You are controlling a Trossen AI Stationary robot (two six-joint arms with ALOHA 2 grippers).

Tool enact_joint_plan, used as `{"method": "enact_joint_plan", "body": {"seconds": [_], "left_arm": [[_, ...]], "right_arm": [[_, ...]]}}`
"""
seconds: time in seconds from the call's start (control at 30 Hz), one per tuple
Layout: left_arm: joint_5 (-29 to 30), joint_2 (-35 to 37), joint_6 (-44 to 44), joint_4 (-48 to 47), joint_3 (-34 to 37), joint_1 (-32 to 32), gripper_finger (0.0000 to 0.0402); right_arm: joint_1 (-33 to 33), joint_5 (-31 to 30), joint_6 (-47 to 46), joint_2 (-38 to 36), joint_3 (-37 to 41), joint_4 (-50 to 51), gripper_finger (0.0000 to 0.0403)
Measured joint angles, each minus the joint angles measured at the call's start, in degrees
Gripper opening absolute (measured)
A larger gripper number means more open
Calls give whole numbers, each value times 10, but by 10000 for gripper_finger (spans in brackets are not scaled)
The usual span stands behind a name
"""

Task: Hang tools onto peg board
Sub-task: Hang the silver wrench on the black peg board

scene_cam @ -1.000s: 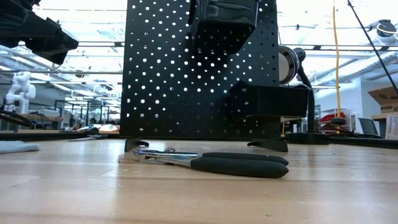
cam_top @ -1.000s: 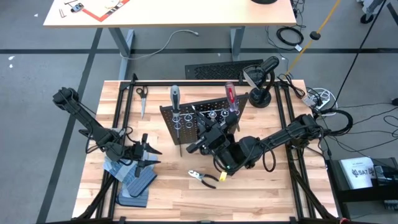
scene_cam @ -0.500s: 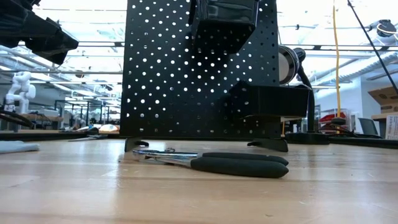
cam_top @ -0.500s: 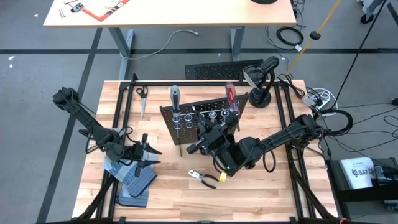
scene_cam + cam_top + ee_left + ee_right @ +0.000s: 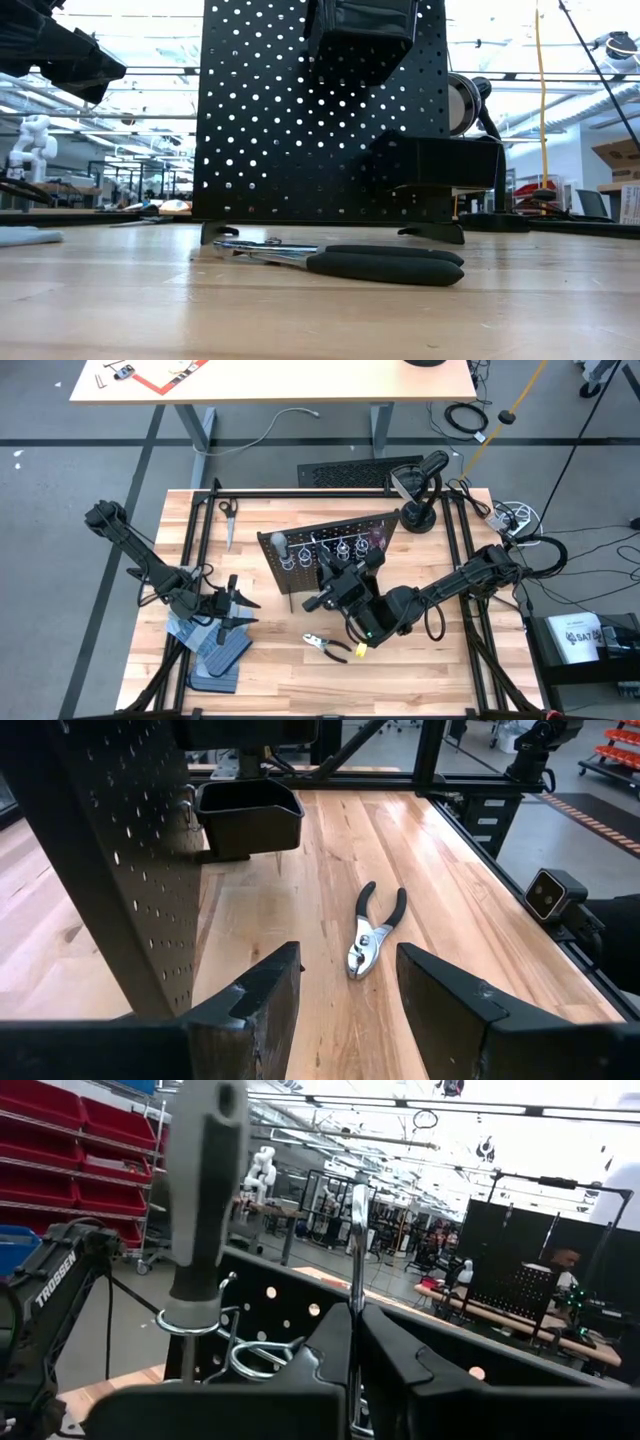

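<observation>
In the high view the peg board [image 5: 330,550] stands at the centre of the frame, and the right gripper [image 5: 335,582] sits against its near side. In the right wrist view that gripper's fingers [image 5: 330,1345] are pressed together on a silver wrench [image 5: 357,1245], held upright above the board's rings, beside the grey-handled screwdriver [image 5: 203,1200] hanging in a ring. The pliers [image 5: 328,646] lie flat on the table [image 5: 280,680], lower centre. At the left of the frame, the left gripper [image 5: 232,612] hangs with its fingers spread apart and empty.
</observation>
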State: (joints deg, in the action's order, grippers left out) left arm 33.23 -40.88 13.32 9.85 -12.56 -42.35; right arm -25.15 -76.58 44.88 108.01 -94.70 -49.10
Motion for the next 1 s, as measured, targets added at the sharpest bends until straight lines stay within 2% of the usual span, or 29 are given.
{"method": "enact_joint_plan", "body": {"seconds": [0.63,1.0], "left_arm": [[0,0,0,0,0,0,175],[0,0,-1,0,0,0,175]], "right_arm": [[-1,26,16,1,3,-4,2],[-3,19,74,3,4,-25,0]]}}
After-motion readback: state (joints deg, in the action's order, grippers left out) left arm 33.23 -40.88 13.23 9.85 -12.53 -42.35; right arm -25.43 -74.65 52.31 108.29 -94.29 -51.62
